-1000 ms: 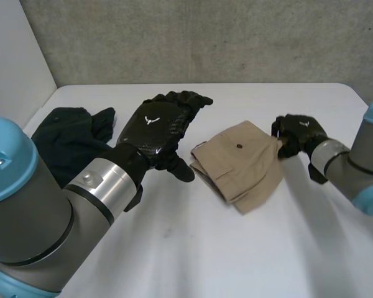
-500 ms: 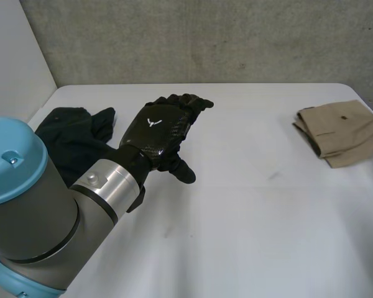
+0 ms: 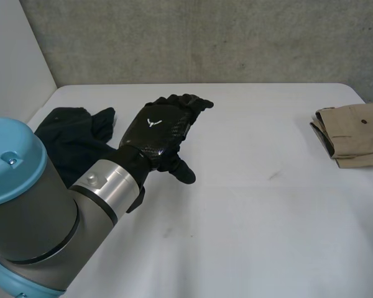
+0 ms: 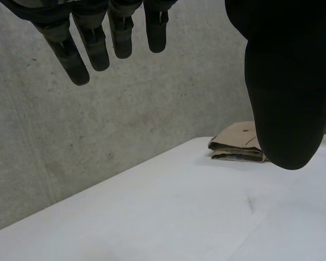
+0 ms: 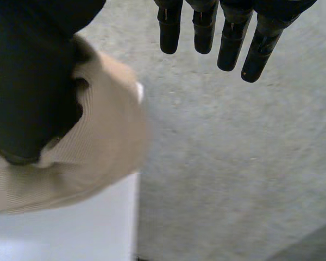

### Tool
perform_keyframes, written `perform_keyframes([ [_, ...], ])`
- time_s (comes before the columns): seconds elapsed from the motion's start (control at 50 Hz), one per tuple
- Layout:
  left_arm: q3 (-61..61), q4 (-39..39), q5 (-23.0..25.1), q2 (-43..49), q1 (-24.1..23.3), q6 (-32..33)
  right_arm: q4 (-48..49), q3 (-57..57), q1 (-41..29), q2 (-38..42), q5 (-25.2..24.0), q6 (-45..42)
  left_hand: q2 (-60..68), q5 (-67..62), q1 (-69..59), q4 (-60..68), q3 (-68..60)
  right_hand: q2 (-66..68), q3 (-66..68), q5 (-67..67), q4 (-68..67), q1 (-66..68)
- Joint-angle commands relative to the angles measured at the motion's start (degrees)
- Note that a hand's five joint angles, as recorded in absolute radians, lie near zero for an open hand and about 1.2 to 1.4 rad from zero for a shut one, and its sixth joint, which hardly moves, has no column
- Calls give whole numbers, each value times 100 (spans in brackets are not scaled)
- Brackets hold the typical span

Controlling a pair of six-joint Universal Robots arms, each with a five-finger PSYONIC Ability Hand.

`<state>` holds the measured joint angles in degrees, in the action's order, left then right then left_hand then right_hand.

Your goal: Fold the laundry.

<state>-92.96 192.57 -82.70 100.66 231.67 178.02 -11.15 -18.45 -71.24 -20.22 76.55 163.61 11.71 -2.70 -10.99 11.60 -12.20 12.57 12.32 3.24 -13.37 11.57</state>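
Grey concrete wall (image 3: 236, 37) stands behind a white desk (image 3: 248, 236). On the desk, at the side of the robot's left arm (image 3: 105, 183), lies a dark garment (image 3: 68, 139), crumpled and not folded. The left hand (image 3: 161, 127) hangs over the desk just beside this garment, with its back turned up. In the left wrist view its fingers (image 4: 98, 49) are straight and stand apart from the thumb (image 4: 285, 92). Nothing is between them, so this hand is released and empty.

A beige garment (image 3: 355, 133) lies on the right part of the desk, close to the desk's right edge. It is folded into a flat pack with a small dark button on top. It is well apart from the left hand and from the dark garment.

In the right wrist view the right hand (image 5: 32, 81) is just at the beige garment. Its fingers (image 5: 231, 49) are straight, far from the thumb, and they do not curl round the cloth. The thumb is seen in front of the folded cloth, and whether it touches the cloth is hard to tell from this angle. The hand looks released.
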Motion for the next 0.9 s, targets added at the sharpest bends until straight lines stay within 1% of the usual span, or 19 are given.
perform_keyframes([
  [0.02,24,9,-9,-29,28,14,-194,-422,40,-790,238,-734,-150,248,77,-139,199,-257,-232,-324,337,-157],
  [0.12,41,18,0,-29,159,57,-431,-853,190,-1309,290,-1568,-150,248,77,-139,199,-257,-232,-324,337,-157],
  [0.14,42,18,9,-20,264,66,-493,-958,198,-1475,334,-1917,-150,248,77,-139,199,-257,-232,-324,337,-157],
  [0.2,50,26,17,-20,484,75,-467,-1108,207,-1835,518,-2367,-150,248,77,-139,199,-257,-232,-324,337,-157],
  [0.22,50,52,17,-11,641,84,-458,-1161,190,-1985,580,-2387,-150,248,77,-139,199,-257,-232,-324,337,-157],
  [0.28,59,62,26,-2,870,84,-414,-1336,181,-2406,686,-2369,-150,248,77,-139,199,-257,-232,-324,337,-157],
  [0.38,103,70,52,15,1249,242,-186,-1758,41,-2943,651,-2045,-167,265,94,-156,216,-257,-232,-324,337,-157],
  [0.48,235,70,35,50,1644,654,139,-2636,-609,-3804,353,-1202,-171,270,99,-160,220,-257,-232,-324,337,-157],
  [0.5,305,53,18,85,1793,838,244,-3055,-784,-4145,126,-922,-171,270,99,-160,220,-257,-232,-324,337,-157],
  [0.56,410,9,9,226,2013,1216,420,-3743,-1014,-4657,-227,-560,-171,270,99,-160,220,-257,-232,-324,337,-157],
  [0.58,463,0,-9,357,2153,1470,534,-4189,-1188,-4989,-411,-385,-171,270,99,-160,220,-257,-232,-324,337,-157],
  [0.62,507,18,-18,472,2303,1726,666,-4657,-1418,-5316,-553,-260,-171,270,99,-160,220,-257,-232,-324,337,-157],
  [0.64,533,18,-35,516,2382,1823,797,-5103,-1662,-5613,-623,-199,-171,270,99,-160,220,-257,-232,-324,337,-157],
  [0.66,595,26,-70,664,2540,2033,860,-5342,-1804,-5729,-632,-190,-171,270,99,-160,220,-257,-232,-324,337,-157],
  [0.7,656,44,-114,814,2655,2166,1009,-5817,-2068,-5932,-650,-216,-171,270,99,-160,220,-257,-232,-324,337,-157],
  [0.72,752,44,-184,1006,2769,2289,1175,-6280,-2365,-6063,-650,-225,-171,270,99,-160,220,-257,-232,-324,337,-157],
  [0.78,929,44,-264,1341,2901,2456,1413,-6811,-2797,-6143,-650,-225,-171,270,99,-160,220,-257,-232,-324,337,-157],
  [0.8,1068,53,-316,1603,2980,2579,1571,-7117,-3112,-6187,-632,-233,-171,270,99,-160,220,-257,-232,-324,337,-157],
  [0.9,1579,18,-474,2343,3165,2869,1915,-7831,-3861,-6161,-624,-365,-171,270,99,-160,220,-257,-232,-324,337,-157],
])
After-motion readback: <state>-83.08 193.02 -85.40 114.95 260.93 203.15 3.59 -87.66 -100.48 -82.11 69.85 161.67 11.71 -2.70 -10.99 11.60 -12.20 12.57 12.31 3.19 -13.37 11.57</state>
